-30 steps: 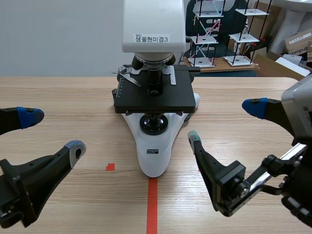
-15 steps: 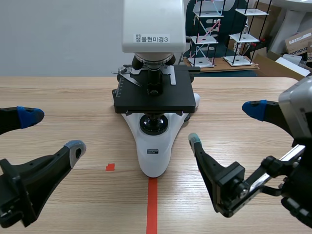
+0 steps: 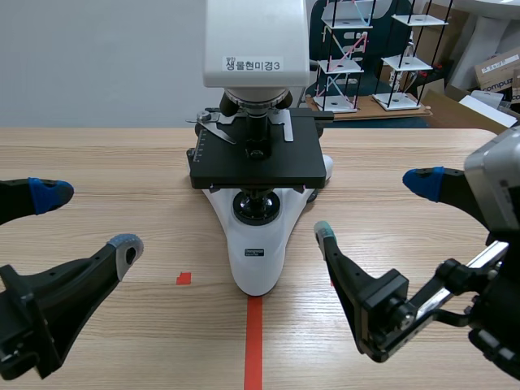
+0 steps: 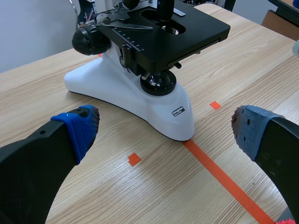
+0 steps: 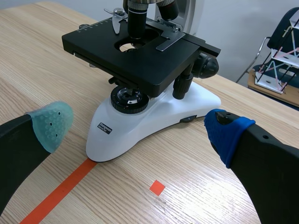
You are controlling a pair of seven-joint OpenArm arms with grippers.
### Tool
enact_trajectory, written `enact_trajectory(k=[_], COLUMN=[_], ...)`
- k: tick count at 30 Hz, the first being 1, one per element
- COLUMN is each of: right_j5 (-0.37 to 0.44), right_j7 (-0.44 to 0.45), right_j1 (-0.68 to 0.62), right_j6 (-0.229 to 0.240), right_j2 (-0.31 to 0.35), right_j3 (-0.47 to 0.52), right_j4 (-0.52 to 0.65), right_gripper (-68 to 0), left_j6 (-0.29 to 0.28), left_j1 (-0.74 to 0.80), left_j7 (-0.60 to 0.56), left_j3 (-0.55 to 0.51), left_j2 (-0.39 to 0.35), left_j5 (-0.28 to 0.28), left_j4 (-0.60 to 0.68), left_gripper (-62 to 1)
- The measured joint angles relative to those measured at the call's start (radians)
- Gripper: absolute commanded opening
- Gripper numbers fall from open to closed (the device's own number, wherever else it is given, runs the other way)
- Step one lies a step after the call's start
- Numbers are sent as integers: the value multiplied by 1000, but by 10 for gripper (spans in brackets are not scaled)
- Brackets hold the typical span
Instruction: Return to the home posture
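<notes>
Only the right end effector's opening has narrowed, and very slightly, since a second ago; the left end effector (image 3: 88, 219) sits where it was. Both are released, fingers spread wide and grasping nothing. They hang low over the worktop (image 3: 97, 162), one on either side of the microscope (image 3: 256, 264) and apart from it.

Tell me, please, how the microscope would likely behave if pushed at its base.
Probably heavy and stiff: the microscope rests on a broad white base, so it should slide, not tip. Its tall head makes a high push riskier.
</notes>
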Motion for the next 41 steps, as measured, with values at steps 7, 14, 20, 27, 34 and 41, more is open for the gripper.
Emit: enact_trajectory(k=[7, 14, 20, 27, 34, 41], right_j5=[0, -22, -22, -21, -21, -21], right_j7=[8, 12, 12, 22, 22, 22], right_j1=[0, 0, 0, 0, 0, 0], right_j6=[0, 0, 0, 0, 0, 0], right_j2=[0, 0, 0, 0, 0, 0], right_j3=[0, 0, 0, 0, 0, 0], right_j4=[0, 0, 0, 0, 0, 0], right_gripper=[-58, -58, -58, -58, -58, -58], left_j6=[0, 0, 0, 0, 0, 0], left_j1=[0, 0, 0, 0, 0, 0], left_j7=[0, 0, 0, 0, 0, 0], left_j3=[0, 0, 0, 0, 0, 0], left_j2=[0, 0, 0, 0, 0, 0], left_j5=[0, 0, 0, 0, 0, 0], left_j4=[0, 0, 0, 0, 0, 0], left_gripper=[-13, -13, -13, -13, -13, -13])
